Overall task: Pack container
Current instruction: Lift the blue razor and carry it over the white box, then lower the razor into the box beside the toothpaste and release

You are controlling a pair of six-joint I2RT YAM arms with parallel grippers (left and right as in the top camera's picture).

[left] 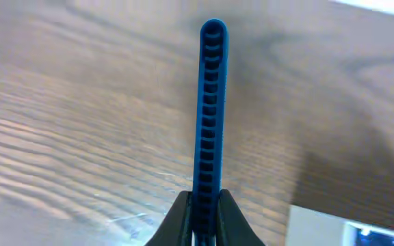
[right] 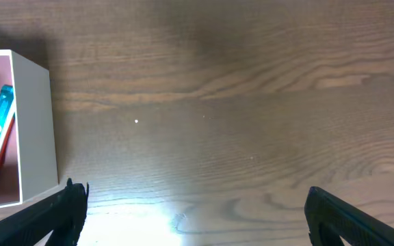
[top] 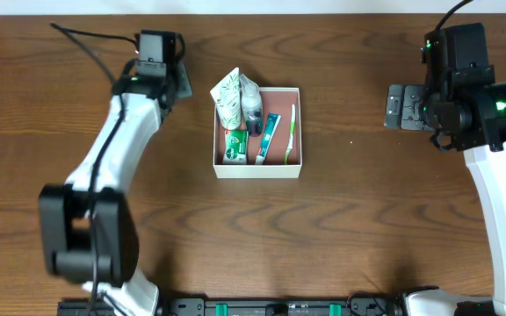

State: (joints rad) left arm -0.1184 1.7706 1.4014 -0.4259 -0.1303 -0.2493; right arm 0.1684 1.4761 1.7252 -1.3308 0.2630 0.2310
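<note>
The container point(top: 257, 169) is a shallow square box with white walls and a reddish-brown inside, at the table's middle. It holds a green and white pouch point(top: 229, 96), a small dark bottle point(top: 253, 112), a toothpaste tube point(top: 268, 132), a green toothbrush point(top: 292, 132) and a green box point(top: 235, 147). My left gripper point(top: 180, 82) is left of the container, above the table. In the left wrist view it point(left: 205, 199) is shut on a blue ridged comb-like stick point(left: 211, 102) seen edge-on. My right gripper point(top: 399, 107) is open and empty, far right of the container.
The container's white wall shows at the left of the right wrist view point(right: 36, 123), and its corner at the bottom right of the left wrist view point(left: 320, 225). The wooden table point(top: 350, 219) lies bare around it.
</note>
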